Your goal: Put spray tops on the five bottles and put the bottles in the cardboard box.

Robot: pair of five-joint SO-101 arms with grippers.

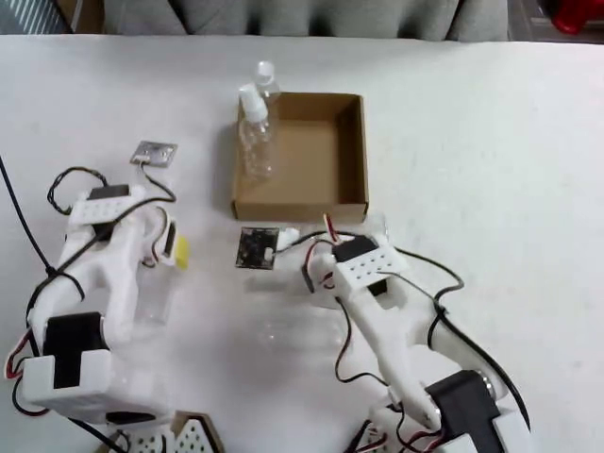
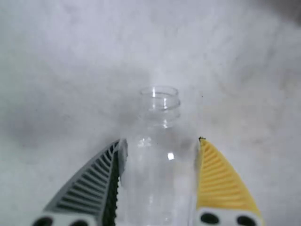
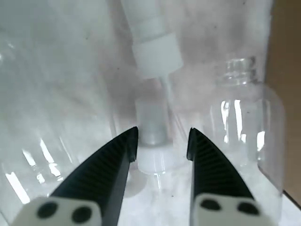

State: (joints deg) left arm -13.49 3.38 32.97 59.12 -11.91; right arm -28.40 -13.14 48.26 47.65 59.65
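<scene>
While the left pincer (image 2: 160,142) is clamped on a clear bottle (image 2: 160,165) with a bare, open neck, its grey and yellow fingers pressing the bottle's two sides, the right pincer (image 3: 162,130) stands with its black jaws apart on either side of a white spray top (image 3: 153,153) on the white tabletop (image 1: 472,142). A second spray top (image 3: 153,47) lies just beyond it, and another uncapped bottle (image 3: 247,122) lies beside them, near the cardboard box (image 1: 302,203). Two bottles already wearing tops sit at the box's left wall: one (image 1: 257,137) against the wall, one (image 1: 267,80) at the back corner.
</scene>
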